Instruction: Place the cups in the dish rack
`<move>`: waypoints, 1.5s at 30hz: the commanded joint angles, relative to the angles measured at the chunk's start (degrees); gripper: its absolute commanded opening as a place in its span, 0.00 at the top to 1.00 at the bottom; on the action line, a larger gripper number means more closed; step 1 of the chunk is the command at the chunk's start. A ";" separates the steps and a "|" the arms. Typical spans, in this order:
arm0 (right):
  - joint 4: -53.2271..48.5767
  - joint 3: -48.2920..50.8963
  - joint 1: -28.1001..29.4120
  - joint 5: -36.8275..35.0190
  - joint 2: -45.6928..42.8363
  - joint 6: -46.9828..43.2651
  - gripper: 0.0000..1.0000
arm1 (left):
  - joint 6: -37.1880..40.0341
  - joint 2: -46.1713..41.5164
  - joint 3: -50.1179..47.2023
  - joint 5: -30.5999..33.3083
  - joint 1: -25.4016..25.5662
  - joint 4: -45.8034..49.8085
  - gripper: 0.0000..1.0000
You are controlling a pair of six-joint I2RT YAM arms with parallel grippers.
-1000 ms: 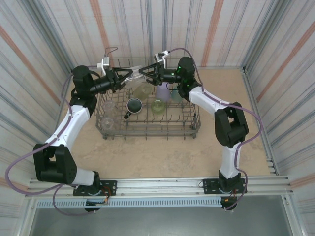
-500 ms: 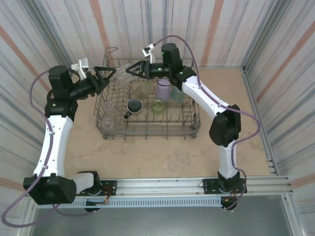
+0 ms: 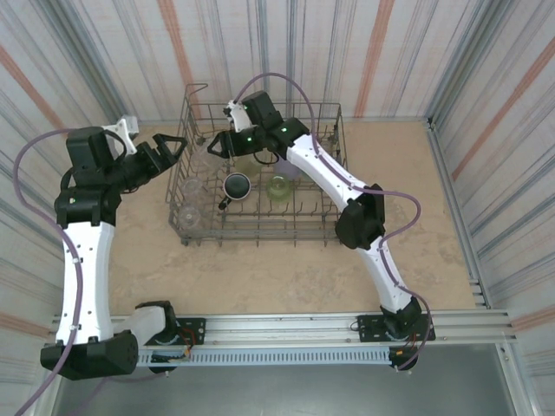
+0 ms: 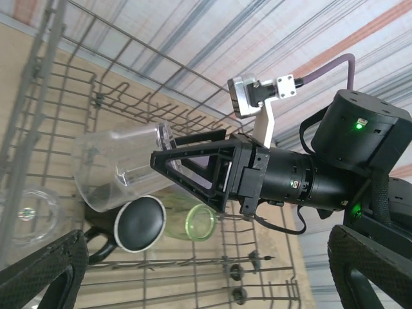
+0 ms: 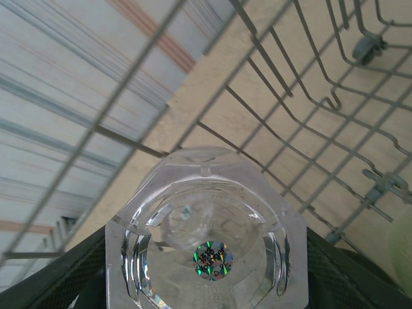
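Note:
The grey wire dish rack (image 3: 260,227) stands at the middle back of the table. My right gripper (image 3: 214,144) reaches over its back left part, shut on a clear cup (image 3: 201,154) that lies sideways in its fingers. That clear cup's base (image 5: 206,241) sits between the right fingers (image 5: 58,283). My left gripper (image 3: 174,149) is open and empty just outside the rack's left side. From the left wrist, the held clear cup (image 4: 119,167) hangs above a dark mug (image 4: 138,222) and a green cup (image 4: 193,222). Another clear cup (image 4: 26,212) rests in the rack.
In the rack stand the dark mug (image 3: 236,185), the green cup (image 3: 277,187), a lavender cup (image 3: 286,161) and clear cups (image 3: 189,215) along the left side. Striped walls close in on three sides. Bare tan table (image 3: 260,277) lies in front of the rack.
My left gripper opened, let go of the clear cup and drew back to the left, outside the rack. The right gripper swung left over the rack with the cup in it.

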State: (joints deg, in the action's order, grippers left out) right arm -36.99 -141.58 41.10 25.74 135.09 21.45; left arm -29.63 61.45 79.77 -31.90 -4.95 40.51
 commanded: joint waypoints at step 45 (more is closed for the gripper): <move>3.67 -14.87 8.53 -22.83 13.48 -12.14 0.64 | 1.59 6.88 -12.35 15.68 6.53 -9.28 0.01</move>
State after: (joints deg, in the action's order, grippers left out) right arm -35.99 -154.54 48.40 2.61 148.88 10.61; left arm -27.20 70.00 68.14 -18.70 1.48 33.30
